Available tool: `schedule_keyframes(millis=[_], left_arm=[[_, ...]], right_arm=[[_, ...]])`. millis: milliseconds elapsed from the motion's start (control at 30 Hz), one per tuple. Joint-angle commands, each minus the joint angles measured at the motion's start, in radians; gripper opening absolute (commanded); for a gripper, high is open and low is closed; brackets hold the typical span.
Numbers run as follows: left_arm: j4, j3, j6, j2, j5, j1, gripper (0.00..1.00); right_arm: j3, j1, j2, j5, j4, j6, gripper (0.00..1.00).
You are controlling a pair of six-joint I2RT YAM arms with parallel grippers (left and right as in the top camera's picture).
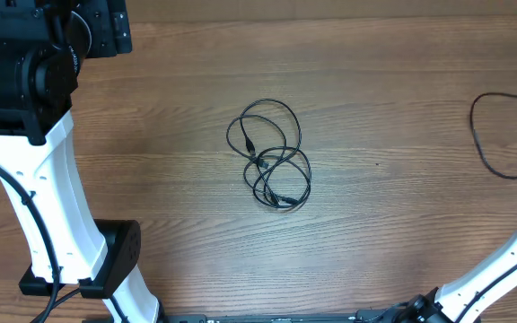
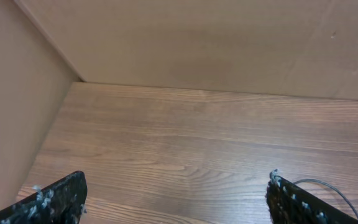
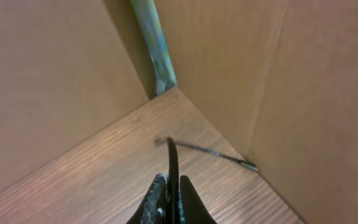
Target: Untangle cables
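**A:** Start closest in. What is the right claw [image 3: 172,198] doing?

**B:** Its fingers are pressed together at the bottom of its wrist view. A thin black loose cable [image 3: 171,158] rises from between them, so I judge it pinched there. Beyond that, the cord's plug end lies on the surface [image 3: 92,180] near the corner of the walls [image 3: 55,74]. It is probably held out to that side to keep this strand apart from the rest.

**A:** And the left claw [image 2: 177,180]?

**B:** Spread wide with nothing between its fingers, which sit in the bottom corners of its view. A cable loop [image 2: 331,183] shows just past the right-hand finger. I can't tell which cable it belongs to.

**A:** Where's the knot?

**B:** The tangle of cables [image 1: 269,154] lies in the middle of the overhead frame, well apart from both arms. The loose cable curves along the right edge. The open claw looks free to take the tangle next.
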Motion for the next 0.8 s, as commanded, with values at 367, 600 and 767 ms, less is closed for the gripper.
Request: schedule_keyframes(millis=[367, 600, 767], left_arm=[[-0.001, 0.006, 0.0, 0.021, 0.029, 0.0, 0.91], [0.003, 0.006, -0.019, 0.05, 0.029, 0.0, 0.92], [0.0, 0.006, -0.019, 0.064, 0.029, 0.0, 0.91]], right_arm=[[0.077, 0.014, -0.08, -0.198, 0.094, 0.046, 0.04], [0.093, 0.135, -0.106, -0.25, 0.465, 0.032, 0.04], [0.093, 0.225, -0.109, 0.187, 0.765, 0.018, 0.04]])
